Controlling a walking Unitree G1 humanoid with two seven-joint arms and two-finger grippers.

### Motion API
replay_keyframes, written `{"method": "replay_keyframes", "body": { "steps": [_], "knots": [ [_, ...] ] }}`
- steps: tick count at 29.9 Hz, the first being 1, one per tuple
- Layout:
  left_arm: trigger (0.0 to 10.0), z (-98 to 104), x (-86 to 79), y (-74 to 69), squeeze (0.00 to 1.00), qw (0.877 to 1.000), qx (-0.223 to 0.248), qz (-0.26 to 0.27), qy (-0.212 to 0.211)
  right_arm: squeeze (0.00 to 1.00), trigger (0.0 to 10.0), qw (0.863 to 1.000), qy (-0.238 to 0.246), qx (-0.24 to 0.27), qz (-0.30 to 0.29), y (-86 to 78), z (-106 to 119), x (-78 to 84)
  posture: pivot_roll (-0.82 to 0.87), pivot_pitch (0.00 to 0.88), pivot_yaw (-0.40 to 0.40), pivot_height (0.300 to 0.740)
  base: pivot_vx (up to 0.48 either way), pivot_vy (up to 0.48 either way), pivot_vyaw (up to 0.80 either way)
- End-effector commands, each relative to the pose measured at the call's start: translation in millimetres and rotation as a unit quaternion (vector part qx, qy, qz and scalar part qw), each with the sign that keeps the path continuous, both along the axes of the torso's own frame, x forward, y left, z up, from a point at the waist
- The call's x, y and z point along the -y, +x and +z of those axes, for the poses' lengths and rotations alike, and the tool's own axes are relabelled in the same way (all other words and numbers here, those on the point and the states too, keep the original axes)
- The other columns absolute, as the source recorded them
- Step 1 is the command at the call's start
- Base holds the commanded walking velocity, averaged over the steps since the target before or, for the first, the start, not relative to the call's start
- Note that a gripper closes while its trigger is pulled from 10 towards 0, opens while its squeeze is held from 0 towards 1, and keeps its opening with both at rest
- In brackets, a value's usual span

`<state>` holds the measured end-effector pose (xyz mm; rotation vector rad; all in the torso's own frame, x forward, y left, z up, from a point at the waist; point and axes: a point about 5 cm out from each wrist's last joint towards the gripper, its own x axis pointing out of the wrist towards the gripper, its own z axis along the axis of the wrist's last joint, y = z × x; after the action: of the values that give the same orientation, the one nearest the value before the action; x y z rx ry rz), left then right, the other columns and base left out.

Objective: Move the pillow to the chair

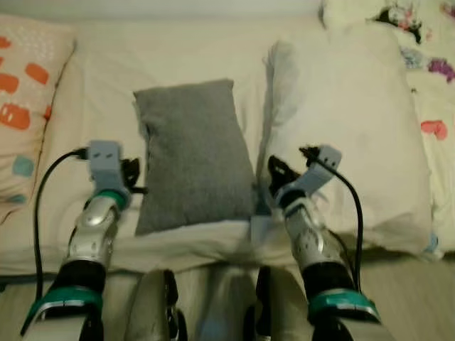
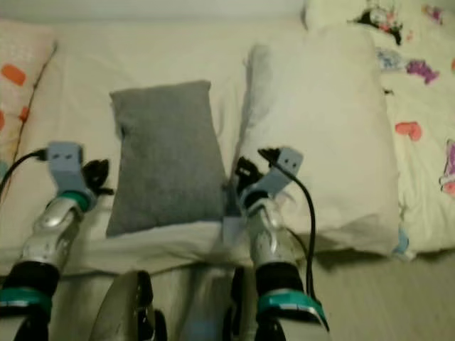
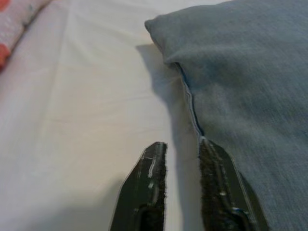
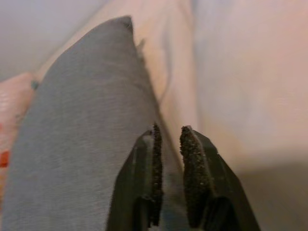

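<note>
Grey pillow on a bed; left gripper and right gripper flank it, fingers slightly parted, seemingly gripping nothing

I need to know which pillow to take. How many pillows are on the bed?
3, perhaps more out of frame: a gray pillow between the two grippers, a large white pillow to its right, and an orange-patterned pillow at the far left.

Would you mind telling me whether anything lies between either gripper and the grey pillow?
Nothing visible does. The left gripper and right gripper flank the rectangular grey fabric pillow on the cream bedsheet, right at its side edges.
</note>
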<state>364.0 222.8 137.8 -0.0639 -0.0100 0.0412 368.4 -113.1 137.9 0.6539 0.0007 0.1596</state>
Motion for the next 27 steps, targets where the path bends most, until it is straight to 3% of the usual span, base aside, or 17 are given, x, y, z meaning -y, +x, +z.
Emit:
{"method": "replay_keyframes", "body": {
  "steps": [1, 6, 10, 15, 18, 22, 24, 26, 27],
  "knots": [
    [10.0, -9, -8.2, -2.9, 1.0, 1.0, -0.015, 0.006, -0.023, 1.0, 10.0, 0.999, 0.026, 0.001, 0.025, -0.1, 1, -8.3, -0.02, 0.297, 0.049, 0.59, 0.0, 0.0, 0.0],
    [10.0, -6, -21.8, -0.7, 1.0, 0.998, -0.007, 0.005, -0.07, 1.0, 10.0, 0.994, 0.071, 0.019, 0.081, 0.3, 9, -25.0, -0.03, 0.33, 0.034, 0.59, 0.0, 0.0, 0.0],
    [10.0, -11, -22.3, -0.2, 1.0, 0.991, -0.009, -0.033, -0.127, 1.0, 10.0, 0.986, 0.096, 0.032, 0.133, -1.4, 13, -41.5, -0.06, 0.362, 0.024, 0.59, 0.0, 0.0, 0.0],
    [10.0, -18, -22.7, -2.5, 1.0, 0.986, -0.021, -0.048, -0.156, 1.0, 10.0, 0.982, 0.106, 0.034, 0.152, -3.1, 15, -51.1, -0.08, 0.371, 0.017, 0.59, 0.0, 0.0, 0.0],
    [10.0, -26, -20.4, -4.3, 1.0, 0.976, -0.029, -0.054, -0.209, 1.0, 10.0, 0.98, 0.116, 0.034, 0.16, -5.6, 15, -53.7, -0.1, 0.385, 0.015, 0.59, 0.0, 0.0, 0.0],
    [10.0, -28, -18.7, -4.5, 1.0, 0.972, -0.03, -0.058, -0.224, 1.0, 10.0, 0.979, 0.117, 0.034, 0.161, -6.8, 14, -53.6, -0.1, 0.383, 0.014, 0.59, 0.0, 0.0, 0.0],
    [10.0, -31, -11.2, -4.3, 1.0, 0.956, -0.026, -0.072, -0.284, 1.0, 10.0, 0.978, 0.123, 0.031, 0.164, -11.1, 12, -54.5, -0.12, 0.39, 0.011, 0.59, 0.0, 0.0, 0.0],
    [10.0, -31, -11.2, -4.3, 1.0, 0.956, -0.026, -0.072, -0.284, 1.0, 10.0, 0.978, 0.123, 0.031, 0.164, -11.1, 12, -54.5, -0.12, 0.39, 0.011, 0.59, 0.0, 0.0, 0.0],
    [10.0, -32, -8.7, -4.0, 1.0, 0.949, -0.021, -0.076, -0.306, 1.0, 10.0, 0.978, 0.127, 0.03, 0.165, -12.9, 11, -55.1, -0.12, 0.39, 0.011, 0.59, 0.0, 0.0, 0.0]
  ]
}}
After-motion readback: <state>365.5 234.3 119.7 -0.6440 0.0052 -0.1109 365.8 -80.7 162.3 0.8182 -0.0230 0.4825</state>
